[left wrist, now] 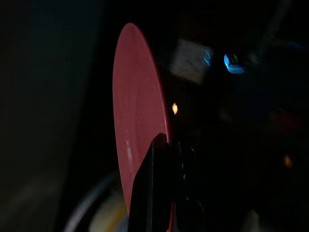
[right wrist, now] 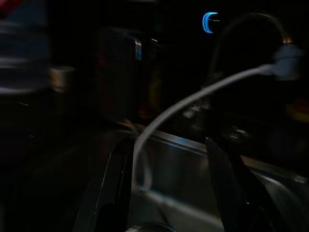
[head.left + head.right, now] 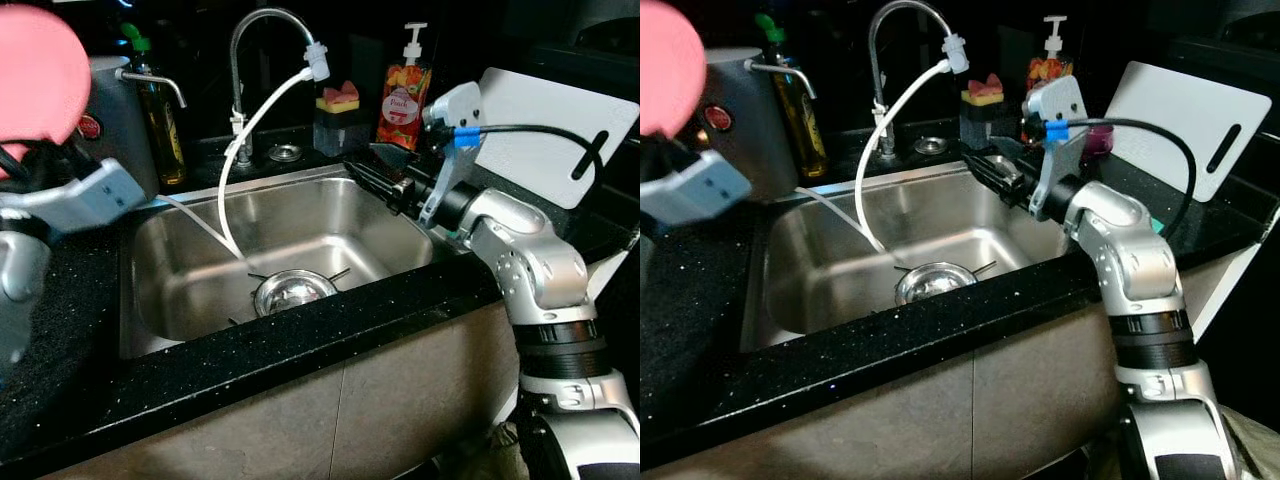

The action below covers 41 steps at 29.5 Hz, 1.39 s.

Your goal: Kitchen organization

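Observation:
A pink plate (image 3: 35, 75) is held up at the far left, above the counter beside the sink. My left gripper (image 1: 170, 145) is shut on the plate's rim, and in the left wrist view the plate (image 1: 137, 111) stands edge-on. My right gripper (image 3: 375, 180) reaches over the back right corner of the steel sink (image 3: 190, 250). It is open, with both fingers (image 2: 113, 188) spread and nothing between them. A round metal strainer (image 3: 293, 291) sits at the sink's drain.
A faucet (image 3: 262, 25) with a white hose (image 3: 262, 115) hanging into the basin stands behind the sink. Along the back are an oil bottle (image 3: 158, 115), a grey container (image 3: 110, 120), a sponge holder (image 3: 338, 115) and a soap pump bottle (image 3: 403, 100). A white cutting board (image 3: 550, 130) leans at right.

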Tool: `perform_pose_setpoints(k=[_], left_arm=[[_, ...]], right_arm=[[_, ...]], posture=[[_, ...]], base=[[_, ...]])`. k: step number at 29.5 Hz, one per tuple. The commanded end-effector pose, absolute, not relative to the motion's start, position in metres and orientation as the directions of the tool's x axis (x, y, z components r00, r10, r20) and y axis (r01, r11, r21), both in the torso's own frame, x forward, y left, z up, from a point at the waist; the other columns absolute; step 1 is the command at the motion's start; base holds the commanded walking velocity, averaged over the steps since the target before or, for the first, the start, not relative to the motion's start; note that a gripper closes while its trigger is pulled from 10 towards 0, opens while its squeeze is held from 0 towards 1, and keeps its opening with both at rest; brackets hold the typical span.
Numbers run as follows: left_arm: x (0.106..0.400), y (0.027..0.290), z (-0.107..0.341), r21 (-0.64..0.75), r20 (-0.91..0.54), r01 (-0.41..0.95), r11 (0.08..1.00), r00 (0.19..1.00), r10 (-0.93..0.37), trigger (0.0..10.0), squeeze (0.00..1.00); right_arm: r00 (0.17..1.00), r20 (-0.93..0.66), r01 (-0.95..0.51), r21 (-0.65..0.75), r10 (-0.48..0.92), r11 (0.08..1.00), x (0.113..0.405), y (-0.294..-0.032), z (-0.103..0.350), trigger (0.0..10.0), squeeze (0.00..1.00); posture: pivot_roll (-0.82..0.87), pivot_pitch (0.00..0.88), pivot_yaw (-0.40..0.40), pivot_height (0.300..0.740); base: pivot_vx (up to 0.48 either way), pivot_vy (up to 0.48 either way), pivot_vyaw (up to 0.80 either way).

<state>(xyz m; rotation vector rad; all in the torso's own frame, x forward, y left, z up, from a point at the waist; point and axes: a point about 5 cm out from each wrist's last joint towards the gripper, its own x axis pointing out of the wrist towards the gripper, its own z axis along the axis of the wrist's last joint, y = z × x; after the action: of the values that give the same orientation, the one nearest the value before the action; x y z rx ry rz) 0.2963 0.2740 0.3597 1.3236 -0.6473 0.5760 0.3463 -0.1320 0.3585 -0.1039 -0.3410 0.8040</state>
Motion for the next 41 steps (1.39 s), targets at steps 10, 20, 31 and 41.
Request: perform_pose_setpoints(k=[10,20,31,41], left_arm=[[0.311,0.194,0.332,0.768,0.641,-0.559,0.313,0.686,-0.345,10.0,0.0],[0.312,0.142,0.312,0.822,0.57,-0.422,0.383,0.621,-0.538,10.0,0.0],[0.309,0.126,0.306,0.843,0.538,-0.375,0.385,0.583,-0.609,10.0,0.0],[0.302,0.108,0.295,0.862,0.507,-0.322,0.392,0.531,-0.679,10.0,0.0]], right_arm=[[0.485,0.329,-0.866,0.057,0.81,0.496,0.334,-0.11,0.374,10.0,0.0],[0.554,0.313,-0.831,0.255,0.771,0.494,0.347,-0.087,0.374,10.0,0.0],[0.604,0.307,-0.794,0.301,0.735,0.528,0.354,-0.078,0.374,10.0,0.0],[0.662,0.289,-0.745,0.352,0.692,0.566,0.366,-0.072,0.371,9.0,0.0]], posture=[[0.07,0.105,-0.027,0.74],[0.08,0.113,-0.026,0.74],[0.08,0.115,-0.023,0.74],[0.09,0.115,-0.026,0.74]], base=[[0.0,0.0,0.0],[0.0,0.0,0.0],[0.0,0.0,0.0],[0.0,0.0,0.0]])
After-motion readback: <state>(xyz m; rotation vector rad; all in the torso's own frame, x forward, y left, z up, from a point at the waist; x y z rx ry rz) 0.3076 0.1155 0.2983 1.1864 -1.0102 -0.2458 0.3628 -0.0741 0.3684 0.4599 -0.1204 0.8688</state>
